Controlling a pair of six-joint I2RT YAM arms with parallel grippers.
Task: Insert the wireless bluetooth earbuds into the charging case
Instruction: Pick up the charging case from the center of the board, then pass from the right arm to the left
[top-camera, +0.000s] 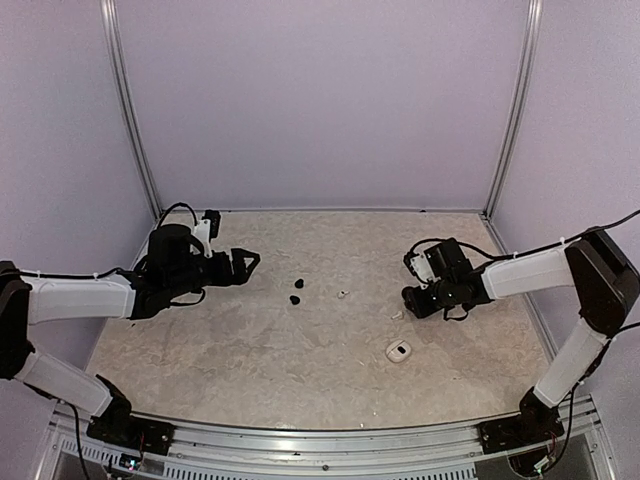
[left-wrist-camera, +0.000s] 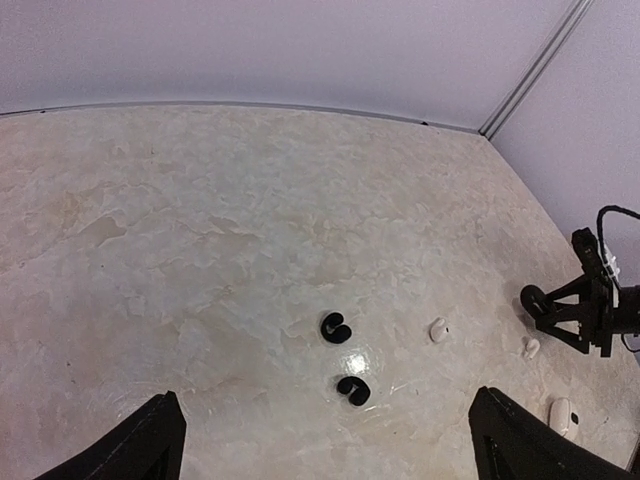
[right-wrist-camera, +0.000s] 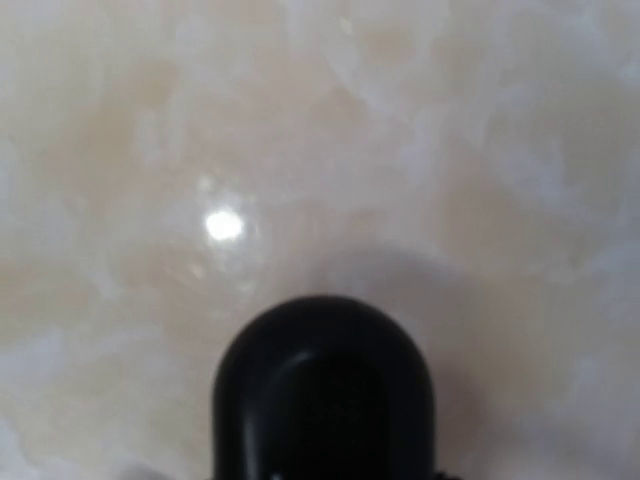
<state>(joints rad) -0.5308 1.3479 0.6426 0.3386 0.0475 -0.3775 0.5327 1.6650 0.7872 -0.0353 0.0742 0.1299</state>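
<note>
Two tiny black earbuds (top-camera: 300, 284) (top-camera: 295, 299) lie side by side on the marbled table (top-camera: 250, 350). In the left wrist view these earbuds (left-wrist-camera: 336, 327) (left-wrist-camera: 353, 390) sit just ahead of my left gripper (left-wrist-camera: 325, 395), which is open and holds nothing. From above, the left gripper (top-camera: 247, 262) hangs a short way left of them. My right gripper (top-camera: 410, 299) is low over the table at the right, shut on a black rounded charging case (right-wrist-camera: 322, 395). The case hides the right gripper's fingers in the right wrist view.
Two small white buds (left-wrist-camera: 437, 330) (left-wrist-camera: 531, 348) lie loose between the black pair and the right gripper (left-wrist-camera: 537, 300). A white oval case (top-camera: 399, 351) rests nearer the front edge. Purple walls close the back and both sides.
</note>
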